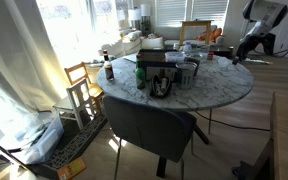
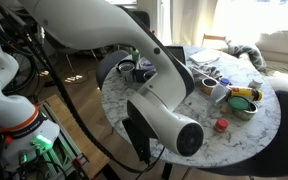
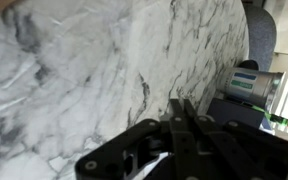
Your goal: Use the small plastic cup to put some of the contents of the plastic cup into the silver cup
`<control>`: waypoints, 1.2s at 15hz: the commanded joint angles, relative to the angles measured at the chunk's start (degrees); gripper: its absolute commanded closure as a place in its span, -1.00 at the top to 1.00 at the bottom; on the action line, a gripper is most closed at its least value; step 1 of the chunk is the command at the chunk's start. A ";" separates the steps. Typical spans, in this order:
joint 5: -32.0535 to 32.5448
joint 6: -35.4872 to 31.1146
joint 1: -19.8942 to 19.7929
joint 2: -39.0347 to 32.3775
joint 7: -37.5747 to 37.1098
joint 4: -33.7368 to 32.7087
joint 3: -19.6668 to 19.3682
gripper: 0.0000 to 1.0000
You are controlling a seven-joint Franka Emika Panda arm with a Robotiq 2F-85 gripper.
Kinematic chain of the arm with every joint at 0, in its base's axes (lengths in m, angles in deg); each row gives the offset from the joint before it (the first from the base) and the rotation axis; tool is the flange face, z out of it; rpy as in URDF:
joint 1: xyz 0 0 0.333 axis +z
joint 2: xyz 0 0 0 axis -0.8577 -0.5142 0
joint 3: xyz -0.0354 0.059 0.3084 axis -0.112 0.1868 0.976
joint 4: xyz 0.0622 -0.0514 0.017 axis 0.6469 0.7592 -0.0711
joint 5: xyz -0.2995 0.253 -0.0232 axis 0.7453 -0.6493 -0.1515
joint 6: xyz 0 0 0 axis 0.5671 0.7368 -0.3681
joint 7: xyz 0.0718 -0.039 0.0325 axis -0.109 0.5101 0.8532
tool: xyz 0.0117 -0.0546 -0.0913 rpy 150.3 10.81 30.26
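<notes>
The black jaws are nearly closed, most likely gripping something thin, above the round grey-veined marble table (image 3: 74,70). In an exterior view, the white plastic cup (image 2: 219,93) is standing centre right, beside round metal vessels (image 2: 242,108).

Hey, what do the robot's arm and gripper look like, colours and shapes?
The arm is built of thick, rounded white segments, with a dark round cap at one joint. The gripper is black, with two slim fingers on hinged links. No markings are readable.
</notes>
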 commanded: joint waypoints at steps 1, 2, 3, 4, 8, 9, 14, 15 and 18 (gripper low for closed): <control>8.95 -4.85 2.42 8.55 -2.97 4.33 -0.68 -0.98; 11.78 -6.17 3.02 10.52 -3.93 4.82 -0.67 -0.98; 14.25 -7.33 3.45 12.37 -4.81 5.14 -0.53 -0.98; 16.59 -8.67 3.90 13.94 -5.61 5.33 -0.33 -0.98; 16.80 -6.91 2.81 13.61 -4.80 2.81 0.76 -0.92; 17.16 -6.94 3.00 14.17 -4.86 3.07 0.69 -0.92; 19.75 -7.68 4.38 15.42 -5.54 3.82 1.11 -0.98; 21.75 -8.30 5.60 16.08 -6.89 3.56 1.53 -0.98; 30.19 -6.11 10.65 17.43 -13.94 1.28 3.41 -0.98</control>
